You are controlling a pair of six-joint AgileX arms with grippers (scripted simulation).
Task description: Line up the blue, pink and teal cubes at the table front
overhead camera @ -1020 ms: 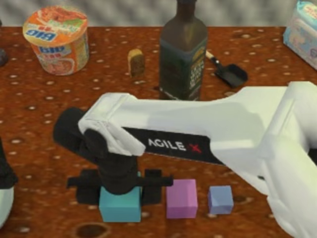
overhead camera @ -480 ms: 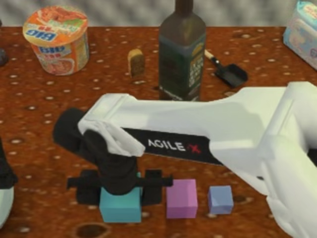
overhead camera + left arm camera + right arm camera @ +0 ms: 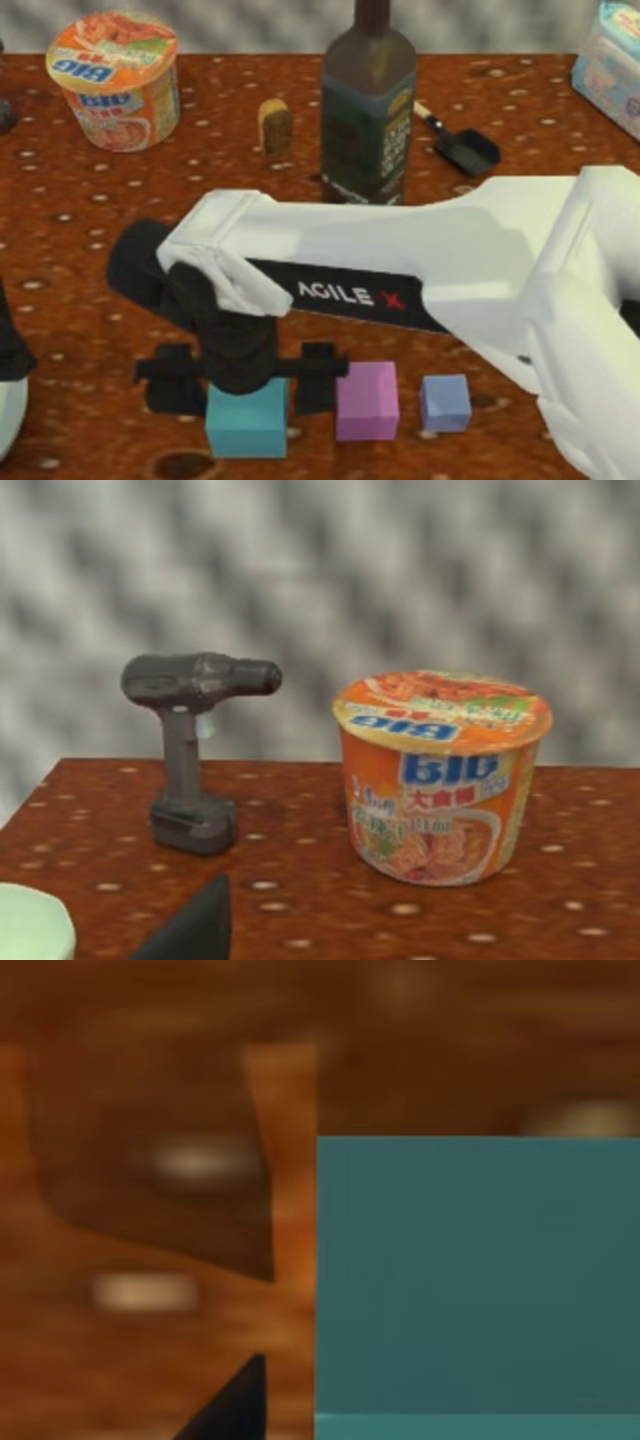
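Teal cube (image 3: 247, 422) now sits on the table (image 3: 90, 300) just left of the pink cube (image 3: 366, 400), shifted slightly right. Right gripper (image 3: 245, 372) jaws have spread, clear of it. Row looks finished, blue cube (image 3: 445, 402) beyond pink. Left gripper: can't tell.

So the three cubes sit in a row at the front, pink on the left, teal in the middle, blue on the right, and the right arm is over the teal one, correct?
Not quite: the order is wrong. In the top view the teal cube is on the left, the pink cube in the middle and the blue cube on the right. The right gripper is indeed over the teal one.
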